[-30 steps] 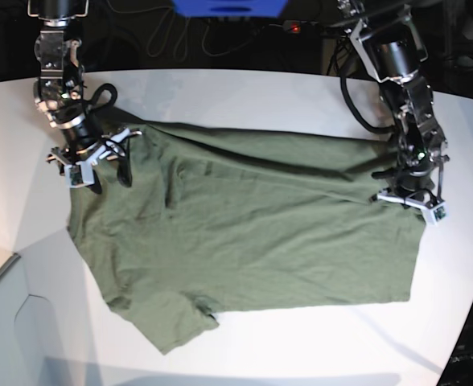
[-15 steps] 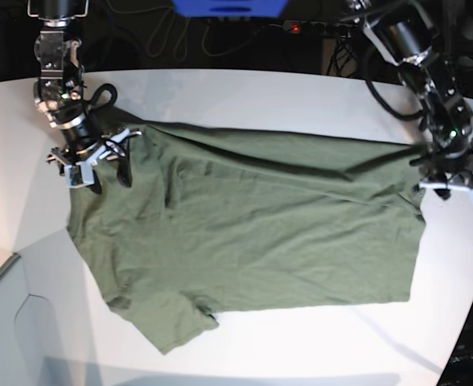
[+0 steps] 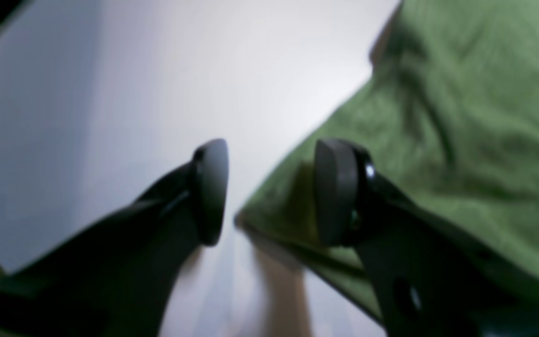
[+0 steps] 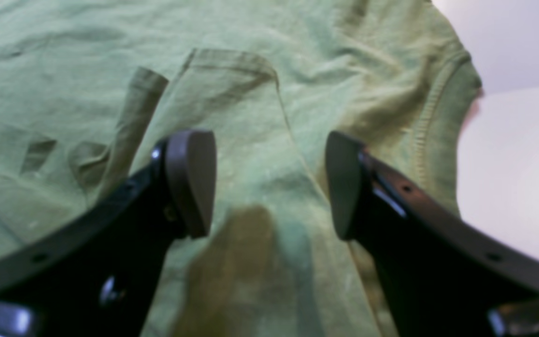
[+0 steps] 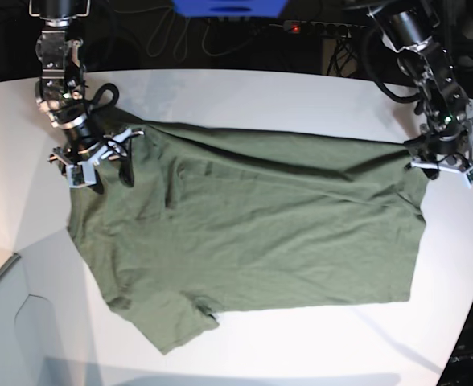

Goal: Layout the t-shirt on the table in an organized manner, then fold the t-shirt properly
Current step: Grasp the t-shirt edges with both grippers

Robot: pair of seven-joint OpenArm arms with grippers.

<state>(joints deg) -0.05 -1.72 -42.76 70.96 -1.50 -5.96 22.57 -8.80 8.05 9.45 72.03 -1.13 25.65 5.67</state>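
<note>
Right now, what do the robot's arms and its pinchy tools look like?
Both arms are black and chunky with silvery metal joints and looping black cables. Each tool, the right tool and the left tool, sits in a white bracket. Its two fingers are black bars with holes, ending in rounded dark grey pads.

One t-shirt [image 5: 252, 233], one table [image 5: 244, 96], two arms, each with two jaws.

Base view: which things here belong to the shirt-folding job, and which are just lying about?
Job:
- olive-green cotton t-shirt
- smooth white tabletop
- left claw
- right claw

Lying about:
- blue box
- dark cables behind the table
</note>
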